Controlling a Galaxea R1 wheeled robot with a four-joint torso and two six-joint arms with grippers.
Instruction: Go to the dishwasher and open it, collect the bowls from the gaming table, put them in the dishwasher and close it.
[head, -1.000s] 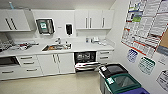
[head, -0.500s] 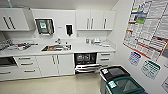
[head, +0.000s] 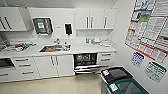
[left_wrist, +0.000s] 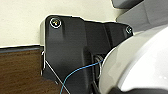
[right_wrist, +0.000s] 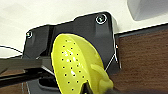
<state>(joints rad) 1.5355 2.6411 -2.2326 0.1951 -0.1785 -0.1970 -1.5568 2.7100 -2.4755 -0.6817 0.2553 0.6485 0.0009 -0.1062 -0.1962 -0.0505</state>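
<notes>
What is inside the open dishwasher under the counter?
The dishwasher stands open: a dark interior with wire racks is visible. Whether the racks hold any dishes cannot be told.

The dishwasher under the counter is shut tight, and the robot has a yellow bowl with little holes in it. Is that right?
Not quite. The dishwasher is open, not shut: the head view shows its dark inside with racks, and its door folded down in front. The rest holds: the right wrist view shows a yellow bowl with little holes, close to the camera on that arm.
</notes>
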